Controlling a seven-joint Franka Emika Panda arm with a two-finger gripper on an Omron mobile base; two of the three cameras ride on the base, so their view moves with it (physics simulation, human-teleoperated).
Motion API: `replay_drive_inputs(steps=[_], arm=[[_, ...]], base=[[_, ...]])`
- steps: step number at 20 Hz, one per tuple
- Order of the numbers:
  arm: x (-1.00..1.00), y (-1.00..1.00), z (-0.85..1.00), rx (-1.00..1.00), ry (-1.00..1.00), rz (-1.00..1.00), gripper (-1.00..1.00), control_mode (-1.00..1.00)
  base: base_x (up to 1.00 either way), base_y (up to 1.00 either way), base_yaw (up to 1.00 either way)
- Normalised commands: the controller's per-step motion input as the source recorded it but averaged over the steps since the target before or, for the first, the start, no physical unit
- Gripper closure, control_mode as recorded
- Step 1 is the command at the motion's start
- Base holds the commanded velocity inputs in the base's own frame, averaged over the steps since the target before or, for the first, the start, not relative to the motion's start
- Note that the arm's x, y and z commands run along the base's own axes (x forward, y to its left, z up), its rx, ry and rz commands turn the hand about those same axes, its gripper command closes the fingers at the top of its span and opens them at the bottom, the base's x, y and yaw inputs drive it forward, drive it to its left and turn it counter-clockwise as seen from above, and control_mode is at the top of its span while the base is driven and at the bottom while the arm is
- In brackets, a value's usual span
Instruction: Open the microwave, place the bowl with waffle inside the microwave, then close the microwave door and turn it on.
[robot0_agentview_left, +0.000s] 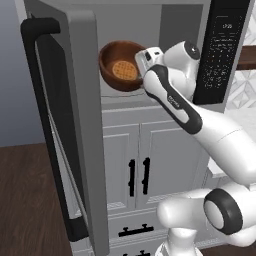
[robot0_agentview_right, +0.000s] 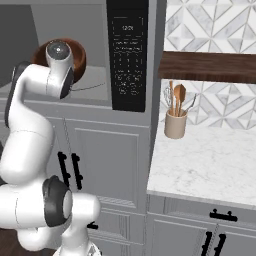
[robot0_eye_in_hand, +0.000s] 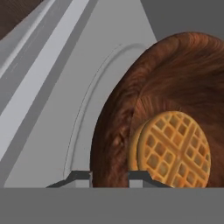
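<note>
Gripper (robot0_eye_in_hand: 109, 174) clenched on bowl rim, fingertips either side of near wall, bowl lifted and tilted at cavity mouth. Microwave (robot0_agentview_left: 172, 30) open, light grey cavity with round turntable (robot0_eye_in_hand: 94, 96) beneath bowl, black keypad panel (robot0_agentview_right: 127, 55) on right. Microwave door (robot0_agentview_left: 65, 125) swung wide to left, black bar handle (robot0_agentview_left: 42, 125) facing out. Bowl (robot0_agentview_left: 117, 65) reddish-brown, glossy, above cavity floor, opening tipped leftward. Waffle (robot0_eye_in_hand: 173, 148) golden, lying against bowl's inner bottom.
</note>
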Motion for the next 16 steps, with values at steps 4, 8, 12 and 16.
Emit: replay_drive_inputs(steps=[4, 8, 12, 16], arm=[[0.25, 0.18, -0.28, 0.00, 0.00, 0.00, 1.00, -1.00], [0.21, 0.19, -0.19, 0.00, 0.00, 0.00, 1.00, -1.00], [0.05, 0.18, -0.11, 0.00, 0.00, 0.00, -1.00, -1.00], [0.02, 0.07, -0.01, 0.00, 0.00, 0.00, -1.00, -1.00]], base=[[0.00, 0.00, 0.00], [0.00, 0.00, 0.00], [0.00, 0.00, 0.00], [0.00, 0.00, 0.00]])
